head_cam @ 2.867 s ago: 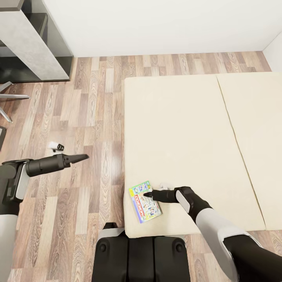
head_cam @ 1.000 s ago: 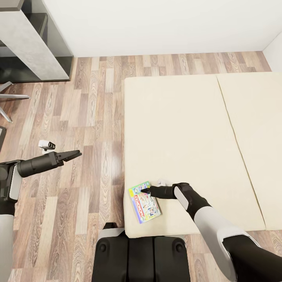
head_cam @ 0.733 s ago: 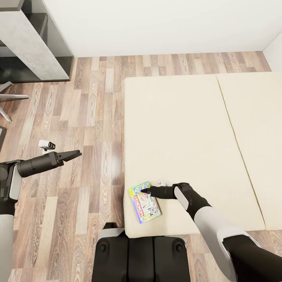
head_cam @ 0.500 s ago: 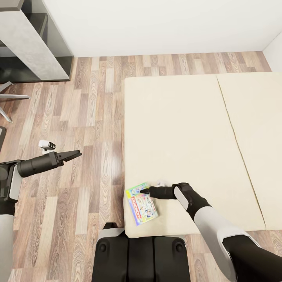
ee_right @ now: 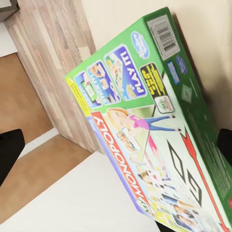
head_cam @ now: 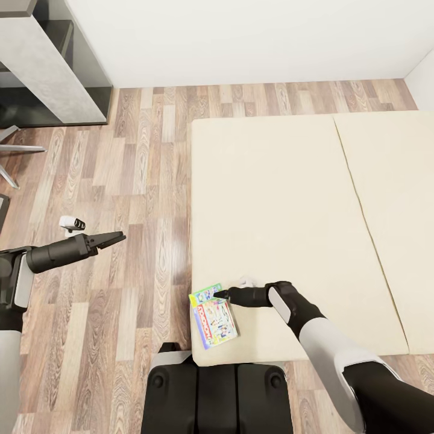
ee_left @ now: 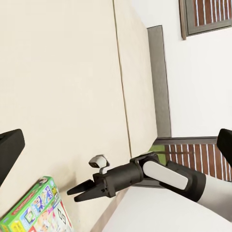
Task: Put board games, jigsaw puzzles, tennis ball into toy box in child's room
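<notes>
My right gripper (head_cam: 220,295) sits low over the near-left corner of the bed (head_cam: 283,199), its tips at the edge of the board game (head_cam: 213,315), near the box's green end. From the head view I cannot tell whether the fingers are spread or closed; the right wrist view shows dark finger shapes at both sides of the frame with the box between them, which suggests they are apart, but I won't swear to it. Nothing is gripped yet, as far as I can judge.

The game lies flat on the mattress, its left edge right at the bed's side and seemingly hanging a little over the floor (head_cam: 120,181). I take this step to be working the box to the edge so a finger can get under it (a thin flat box on a soft mattress gives little to pinch). The next move calls for closing across the overhanging edge, then lifting level so it doesn't slip off to the floor.

The right forearm reaches leftward across the mattress, wrist nearly flat. My left gripper (head_cam: 116,239) hangs idle over the floor to the left, fingers a narrow wedge, holding nothing, pointing toward the bed.
</notes>
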Controlling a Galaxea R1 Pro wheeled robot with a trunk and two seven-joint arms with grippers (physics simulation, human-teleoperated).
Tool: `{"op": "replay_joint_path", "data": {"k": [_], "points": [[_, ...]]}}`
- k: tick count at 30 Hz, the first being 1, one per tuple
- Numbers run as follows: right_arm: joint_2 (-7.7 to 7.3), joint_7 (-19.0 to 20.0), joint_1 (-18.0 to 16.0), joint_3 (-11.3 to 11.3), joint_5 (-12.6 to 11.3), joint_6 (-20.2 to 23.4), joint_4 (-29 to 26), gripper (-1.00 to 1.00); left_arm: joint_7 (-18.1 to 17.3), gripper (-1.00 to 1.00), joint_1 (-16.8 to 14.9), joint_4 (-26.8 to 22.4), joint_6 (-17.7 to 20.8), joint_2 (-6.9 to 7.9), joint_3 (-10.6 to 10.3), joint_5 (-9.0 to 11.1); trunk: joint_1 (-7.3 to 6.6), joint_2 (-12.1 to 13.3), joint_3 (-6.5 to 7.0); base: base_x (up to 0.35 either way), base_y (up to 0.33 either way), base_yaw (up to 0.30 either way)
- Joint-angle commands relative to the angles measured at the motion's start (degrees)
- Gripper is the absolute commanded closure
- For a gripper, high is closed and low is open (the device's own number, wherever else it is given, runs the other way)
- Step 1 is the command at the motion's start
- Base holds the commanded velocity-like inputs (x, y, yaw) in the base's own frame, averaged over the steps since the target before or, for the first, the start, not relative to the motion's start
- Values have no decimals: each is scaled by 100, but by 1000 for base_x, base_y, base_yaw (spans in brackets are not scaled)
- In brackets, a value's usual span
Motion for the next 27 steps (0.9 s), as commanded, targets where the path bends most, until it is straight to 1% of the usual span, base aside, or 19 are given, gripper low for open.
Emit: {"op": "replay_joint_path", "data": {"k": [1, 27], "points": [[-6, -4, -2, 17, -24, 26, -4, -100, -16, -100, 0, 0, 60, 2, 1, 5, 3, -9, -6, 0, 0, 0], [-44, -1, 9, 17, -15, 5, 39, -100, -16, -100, 35, 0, 51, 5, 2, 5, 3, -9, -6, 0, 0, 0]]}}
